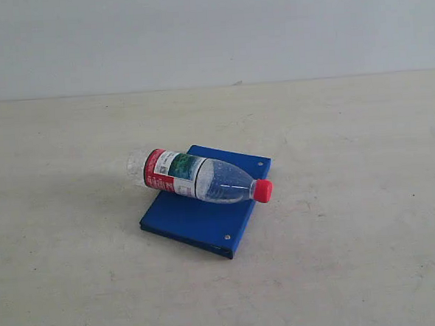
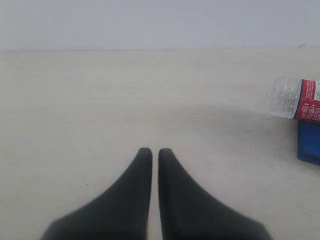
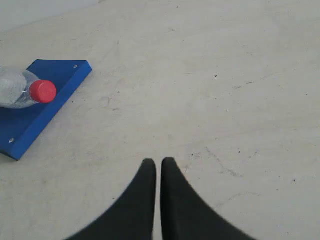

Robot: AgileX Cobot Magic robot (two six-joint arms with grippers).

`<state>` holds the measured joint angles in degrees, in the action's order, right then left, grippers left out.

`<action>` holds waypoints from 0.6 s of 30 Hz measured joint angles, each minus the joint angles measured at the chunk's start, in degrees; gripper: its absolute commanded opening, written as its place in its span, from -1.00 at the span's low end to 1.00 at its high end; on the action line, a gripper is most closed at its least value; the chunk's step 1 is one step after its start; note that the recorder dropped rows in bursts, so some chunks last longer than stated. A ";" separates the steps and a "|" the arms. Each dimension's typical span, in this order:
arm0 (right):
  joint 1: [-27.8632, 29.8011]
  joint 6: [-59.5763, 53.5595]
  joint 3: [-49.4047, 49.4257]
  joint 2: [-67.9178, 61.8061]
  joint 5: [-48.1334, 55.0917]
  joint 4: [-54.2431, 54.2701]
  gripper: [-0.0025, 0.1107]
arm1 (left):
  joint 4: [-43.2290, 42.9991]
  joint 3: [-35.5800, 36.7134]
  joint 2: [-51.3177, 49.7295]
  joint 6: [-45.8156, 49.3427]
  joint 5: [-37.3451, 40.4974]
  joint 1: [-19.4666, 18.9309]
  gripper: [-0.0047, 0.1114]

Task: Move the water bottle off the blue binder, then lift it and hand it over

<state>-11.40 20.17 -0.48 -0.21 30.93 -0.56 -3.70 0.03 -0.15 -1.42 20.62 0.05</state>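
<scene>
The water bottle [image 1: 197,178] lies on its side across the blue binder [image 1: 195,222], red cap [image 1: 262,190] past the binder's right edge and its clear base past the left edge. In the left wrist view the bottle's base [image 2: 292,97] and a binder corner [image 2: 309,142] show at the frame's edge, well away from my left gripper [image 2: 155,151], which is shut and empty over bare table. The right wrist view shows the capped end of the bottle [image 3: 30,91] on the binder [image 3: 37,117], apart from my right gripper [image 3: 158,162], also shut and empty. Neither gripper appears in the exterior view.
The binder rests flat on a pale, scuffed tabletop [image 1: 356,258] that runs back to a plain light wall [image 1: 209,30]. Silver rivets [image 1: 227,237] mark the binder's right edge. Nothing else stands on the table.
</scene>
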 measured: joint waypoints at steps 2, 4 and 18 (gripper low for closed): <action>0.00 0.00 0.00 0.00 0.00 0.00 -0.96 | 0.00 0.00 0.00 0.00 0.00 0.00 -0.84; 0.00 0.00 0.00 0.00 0.00 0.00 -0.96 | 0.00 0.00 0.00 0.00 0.00 0.00 -0.84; 0.00 -1.13 0.00 0.00 -4.51 -3.30 -0.96 | 0.00 0.00 0.00 0.00 0.00 0.00 -0.84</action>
<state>-11.40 19.04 -0.48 -0.21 26.42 -3.86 -3.70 0.03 -0.15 -1.42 20.62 0.05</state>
